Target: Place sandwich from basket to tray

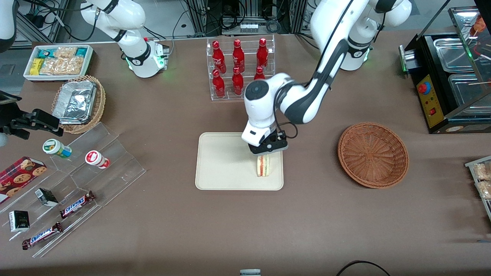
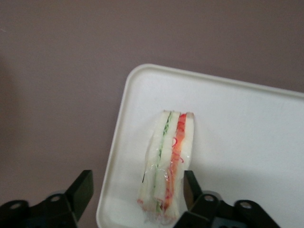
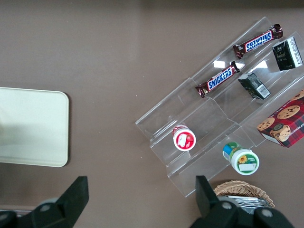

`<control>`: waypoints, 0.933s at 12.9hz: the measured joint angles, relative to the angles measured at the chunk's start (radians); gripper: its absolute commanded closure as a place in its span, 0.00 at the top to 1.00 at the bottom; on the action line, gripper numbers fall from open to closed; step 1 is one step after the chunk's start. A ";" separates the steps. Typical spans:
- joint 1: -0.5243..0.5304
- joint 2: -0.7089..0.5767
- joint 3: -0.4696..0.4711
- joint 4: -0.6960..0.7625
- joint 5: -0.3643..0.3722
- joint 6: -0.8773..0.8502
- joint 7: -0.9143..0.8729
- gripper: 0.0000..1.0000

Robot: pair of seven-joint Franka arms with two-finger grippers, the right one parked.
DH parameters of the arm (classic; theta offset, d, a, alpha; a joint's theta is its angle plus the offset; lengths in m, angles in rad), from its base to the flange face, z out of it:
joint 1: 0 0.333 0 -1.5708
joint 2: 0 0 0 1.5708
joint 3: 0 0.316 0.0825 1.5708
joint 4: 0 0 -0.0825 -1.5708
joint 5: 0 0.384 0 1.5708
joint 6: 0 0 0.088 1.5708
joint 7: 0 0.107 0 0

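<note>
Standing on edge on the tray, the sandwich, pincer released directly above it, fingers spread wide, basket empty nearby

The front camera looks steeply down over the whole table; both wrist cameras look straight down, sharing the tray, the gripper just above it.

1. Even, bright overhead light falls on the desk, with soft shadows under the basket
2. The foil container shows glare
3. In the left wrist view the sandwich looks soft, the pincer sharp
</note>
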 measured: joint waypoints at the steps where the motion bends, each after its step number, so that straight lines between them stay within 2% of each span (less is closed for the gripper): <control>1: 0.007 -0.055 0.002 0.012 -0.014 -0.047 0.000 1.00; 4: 0.021 -0.223 0.002 0.017 -0.046 -0.216 0.017 1.00; 7: 0.063 -0.342 0.005 0.015 -0.104 -0.353 0.132 1.00; 12: 0.271 -0.503 0.017 0.013 -0.151 -0.495 0.405 1.00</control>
